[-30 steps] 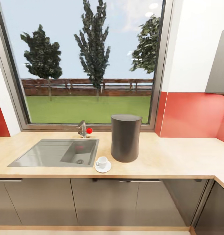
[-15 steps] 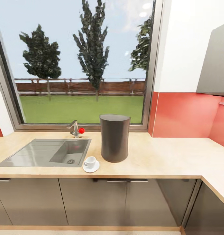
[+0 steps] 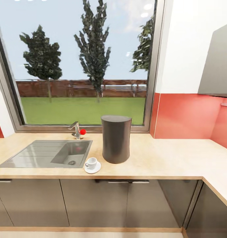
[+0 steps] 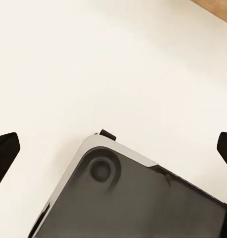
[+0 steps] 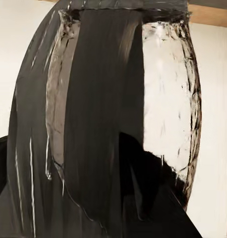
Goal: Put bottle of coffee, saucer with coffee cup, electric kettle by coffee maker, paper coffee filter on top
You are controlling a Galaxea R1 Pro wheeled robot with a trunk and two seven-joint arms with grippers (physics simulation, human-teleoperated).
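Right gripper (image 5: 93, 218) clamping electric kettle (image 5: 113, 109), left gripper (image 4: 113, 148) spread

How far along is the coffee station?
Done: the coffee maker stands on the countertop, with the coffee cup on its saucer beside it. In hand: a dark glassy vessel looms close in the right wrist view, apparently carried. Left: filter, bottle and kettle, none placed.

Ahead of me the desk (image 3: 166, 155) runs under the window (image 3: 83, 62) and turns a corner at my right; the sink (image 3: 47, 158) is set into it at my left, the tap (image 3: 75, 130) behind the basin; the coffee maker (image 3: 116, 138) stands right of the sink; the coffee cup (image 3: 91, 163) sits on the saucer (image 3: 92, 168), just before the coffee maker's left side, beside the sink's corner.
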